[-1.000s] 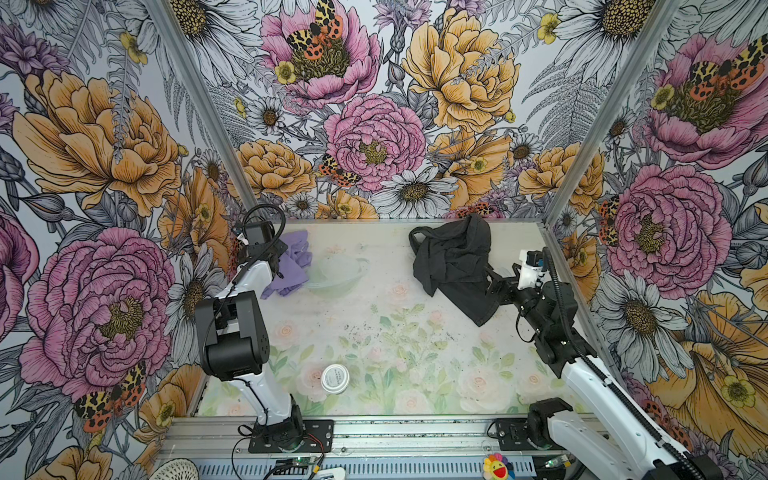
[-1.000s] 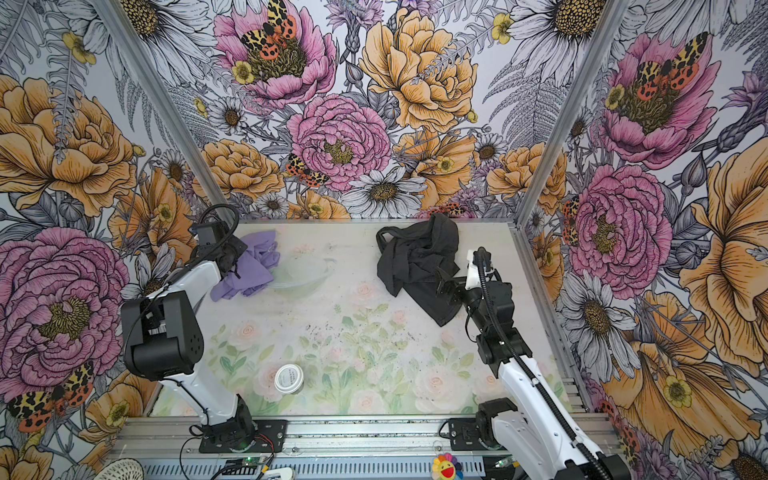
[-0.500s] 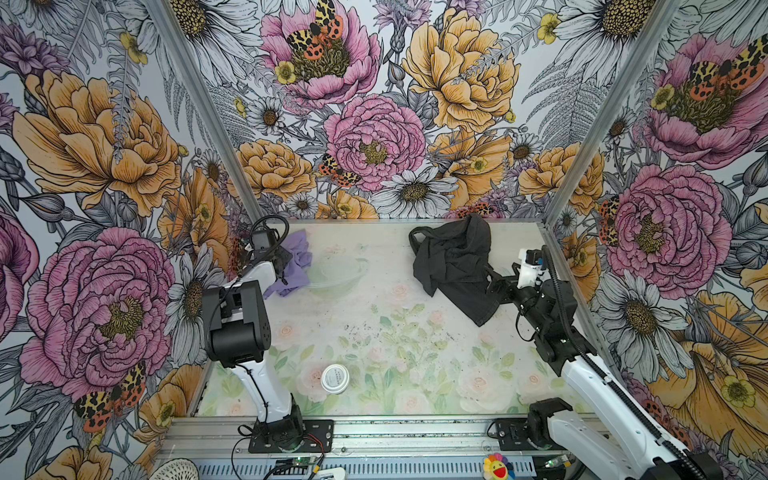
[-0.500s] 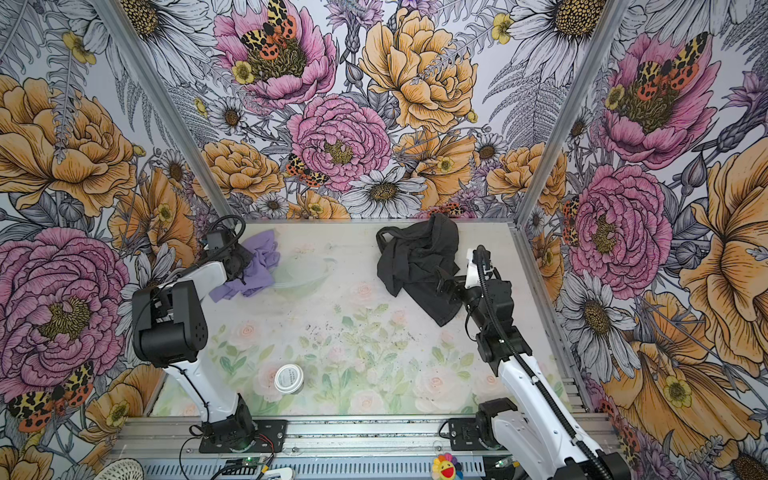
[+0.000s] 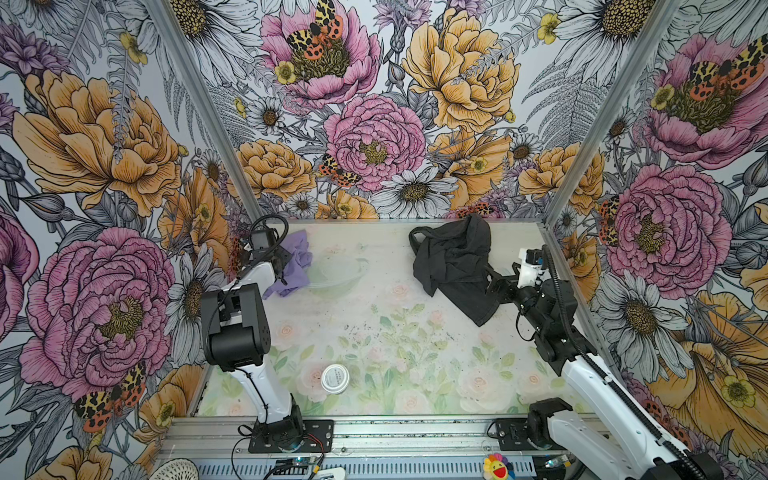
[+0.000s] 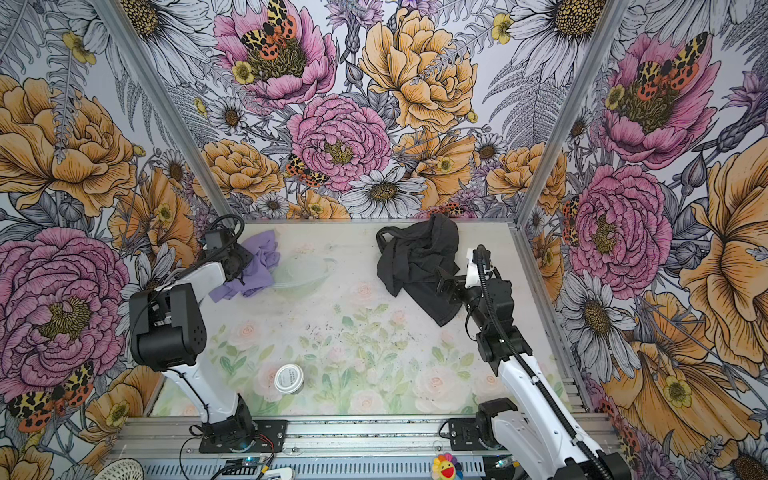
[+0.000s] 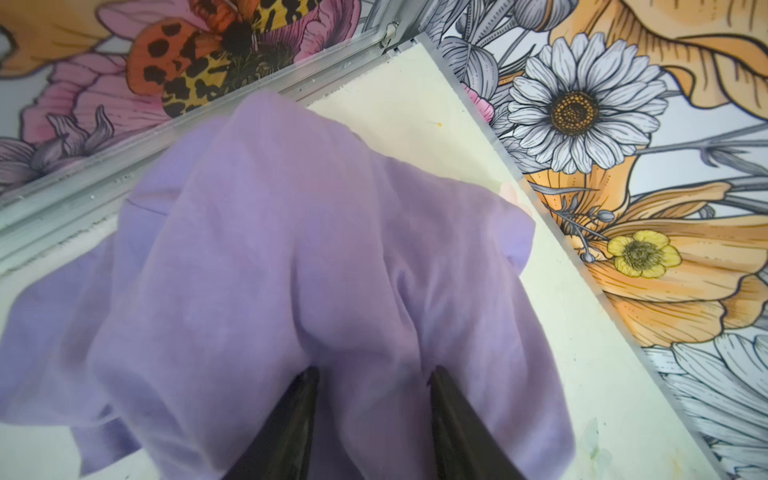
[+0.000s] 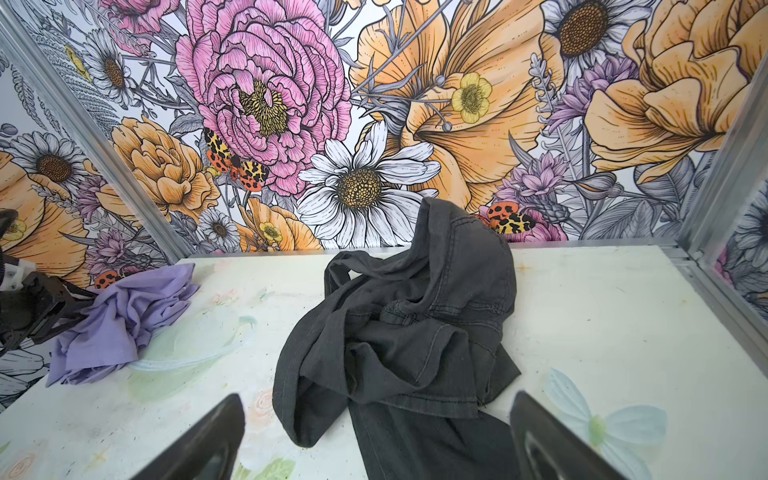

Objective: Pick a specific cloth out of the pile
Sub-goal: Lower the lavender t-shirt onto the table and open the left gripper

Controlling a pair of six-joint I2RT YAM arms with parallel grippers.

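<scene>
The left fingers (image 7: 297,419) stand partly apart, with a soft ridge of the lavender cloth (image 7: 291,249) lying between them. Nothing looks pinched, so I judge the hold loose or let go. The right fingers (image 8: 216,444) gape wide and empty, straddling the near end of the charcoal cloth (image 8: 407,340), perhaps placed to hold it back. The lavender cloth rests in the far left corner of the surface (image 5: 415,353), well apart from the dark one, so the picking looks nearly done. Only the left wrist view shows the gap between the left fingers; in both top views the wrist hides it. The right wrist view shows most clearly a pale green shape printed on the surface by the cloth's edge.
</scene>
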